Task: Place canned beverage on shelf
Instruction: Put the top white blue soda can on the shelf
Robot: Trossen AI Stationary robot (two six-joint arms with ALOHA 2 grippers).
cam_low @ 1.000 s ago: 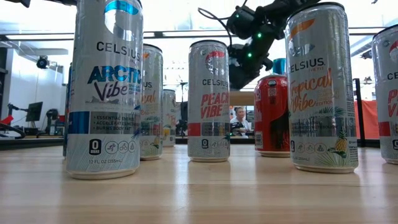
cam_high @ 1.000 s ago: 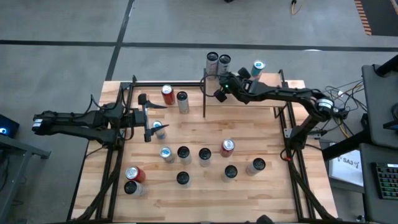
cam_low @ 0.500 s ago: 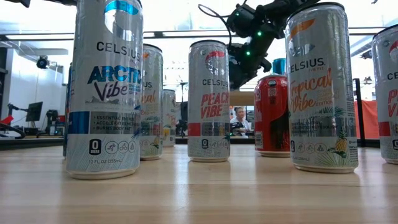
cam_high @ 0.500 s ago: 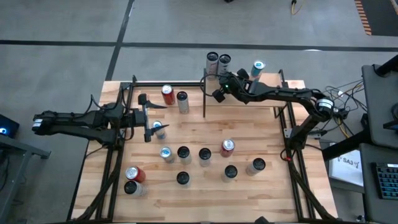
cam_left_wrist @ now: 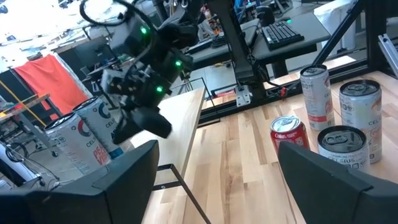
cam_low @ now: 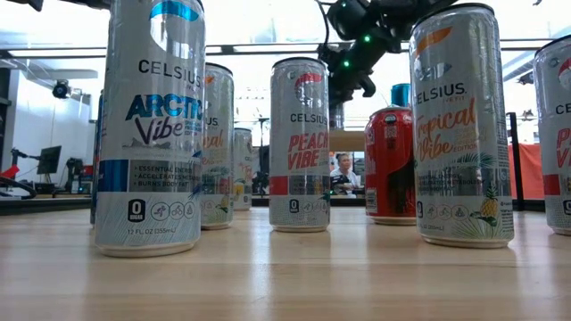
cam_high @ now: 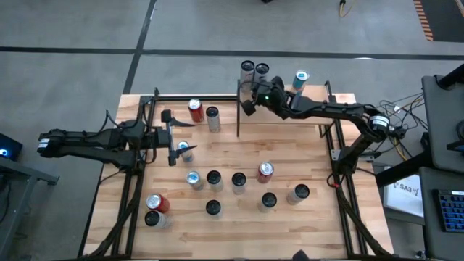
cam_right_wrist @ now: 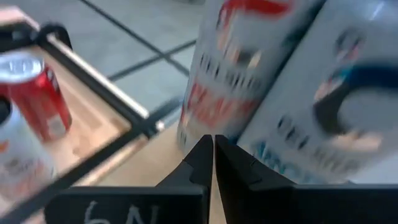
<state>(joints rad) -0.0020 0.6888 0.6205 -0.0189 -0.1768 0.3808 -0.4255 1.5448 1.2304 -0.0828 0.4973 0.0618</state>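
Note:
The shelf [cam_high: 313, 94], a small light-wood board with thin black posts, stands at the table's far edge. Two cans [cam_high: 254, 71] stand on its left end and one blue-topped can [cam_high: 300, 78] further right. My right gripper [cam_high: 247, 106] is shut and empty, just in front of the two cans; its wrist view shows a red-lettered can [cam_right_wrist: 233, 68] and a blue-lettered can [cam_right_wrist: 323, 106] close ahead of the fingertips [cam_right_wrist: 214, 155]. My left gripper [cam_high: 172, 139] is open and empty at the table's left, beside a blue-topped can [cam_high: 185, 151].
Several more cans stand in the table's middle [cam_high: 238, 180] and near left [cam_high: 156, 204]. A red can [cam_high: 195, 109] and a dark-topped can [cam_high: 212, 116] stand left of the shelf. Black frame bars [cam_high: 333, 145] run along both table sides. Desks and gear lie beyond the table.
My right gripper has gone toward the table's left and far edge along the shelf, rising a little, and now is close to the two cans at the shelf's left end. It has stayed shut.

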